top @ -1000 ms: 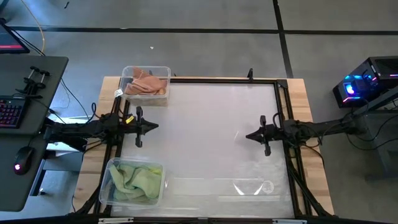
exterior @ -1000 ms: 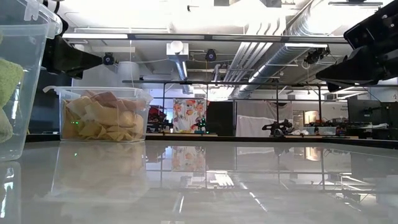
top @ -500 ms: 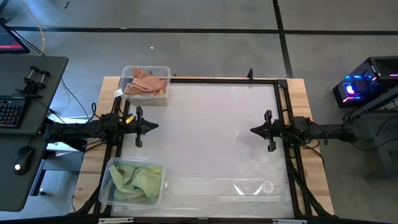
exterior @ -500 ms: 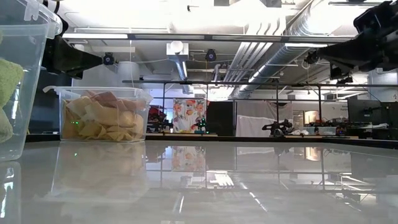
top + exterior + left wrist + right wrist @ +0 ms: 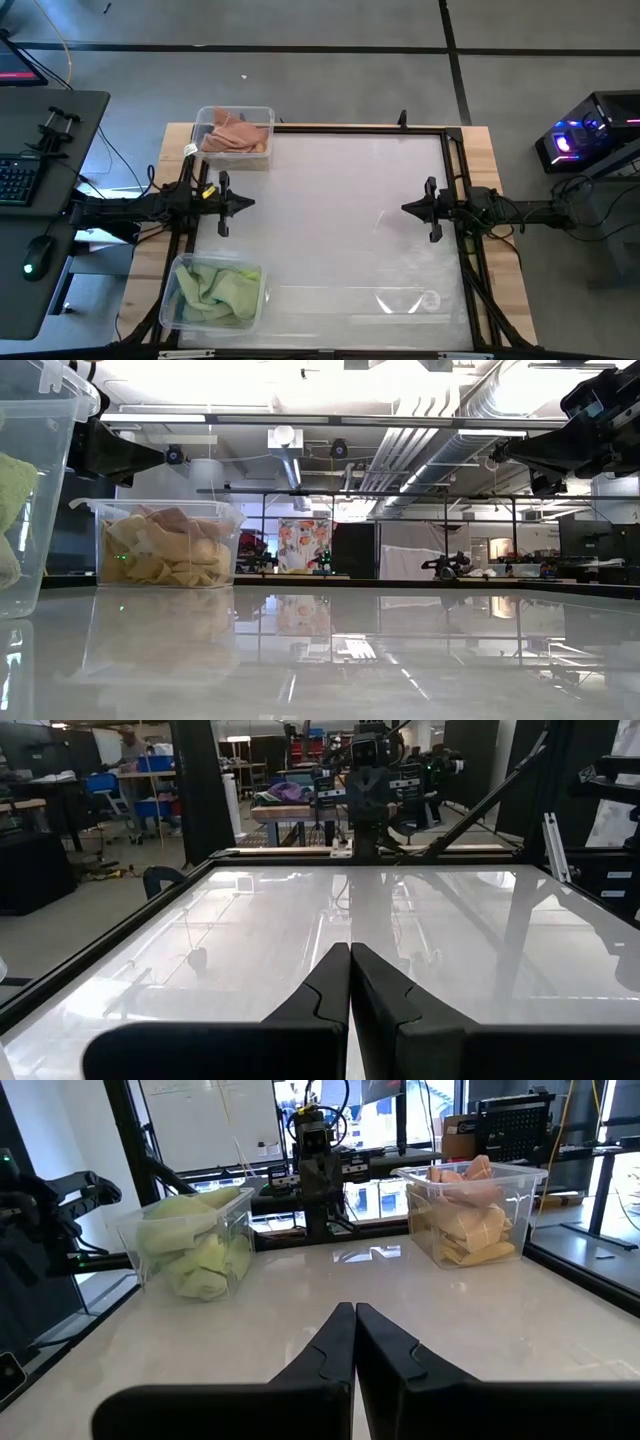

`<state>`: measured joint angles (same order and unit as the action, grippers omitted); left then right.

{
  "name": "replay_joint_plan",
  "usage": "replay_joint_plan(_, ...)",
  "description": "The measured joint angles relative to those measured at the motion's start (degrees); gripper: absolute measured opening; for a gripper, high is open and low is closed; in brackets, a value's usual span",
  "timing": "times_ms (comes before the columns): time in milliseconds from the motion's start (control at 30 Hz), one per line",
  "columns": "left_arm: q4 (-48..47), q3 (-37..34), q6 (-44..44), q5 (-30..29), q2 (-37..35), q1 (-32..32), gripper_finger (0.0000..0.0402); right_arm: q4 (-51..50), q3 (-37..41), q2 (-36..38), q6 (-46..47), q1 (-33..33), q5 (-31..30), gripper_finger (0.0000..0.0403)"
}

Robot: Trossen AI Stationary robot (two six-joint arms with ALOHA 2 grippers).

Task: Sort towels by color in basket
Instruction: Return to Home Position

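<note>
Towels, sorted lot: green towels [image 5: 218, 292] heaped in one clear bin [image 5: 168, 308], salmon and mustard towels [image 5: 235, 136] in a second clear bin [image 5: 234, 108]. Both bins flanking the left tool [image 5: 246, 203], one to either side of its arm and near it. Both well apart from the right tool [image 5: 407, 210], across the counter [image 5: 330, 200] from its tips.

Left tool: fingers pressed together, holding nothing, pointed along the counter toward the right tool. Right tool: likewise pressed together and empty, pointed back toward the bins. Left arm the nearer to both bins.

No loose towel seen on the counter between the tools; nothing in the way of either arm. Judged: sorting done, only the retreat to rest pose remaining, no reach toward either bin called for.
</note>
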<state>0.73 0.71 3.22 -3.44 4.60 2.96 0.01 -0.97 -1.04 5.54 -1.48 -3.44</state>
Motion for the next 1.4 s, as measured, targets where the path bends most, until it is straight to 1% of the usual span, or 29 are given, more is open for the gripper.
replay_joint_plan(367,0.00,0.00,-0.01,-0.01,-0.22,-0.21,0.0000,0.08,-0.02,0.75,0.00,-0.87,0.00,0.0000)
replay_joint_plan(600,0.32,0.02,-0.02,-0.09,-4.47,-0.52,0.0000,0.20,-0.07,1.02,0.00,-2.02,0.02,0.0000)
replay_joint_plan(733,1.52,0.00,0.00,-0.10,-4.39,-0.52,0.0000,0.20,-0.07,1.03,0.00,-2.36,0.02,0.0001)
replay_joint_plan(1400,1.60,0.00,0.00,-0.24,-4.26,-0.50,0.0000,0.17,-0.07,0.66,-0.01,-2.34,0.02,0.0001)
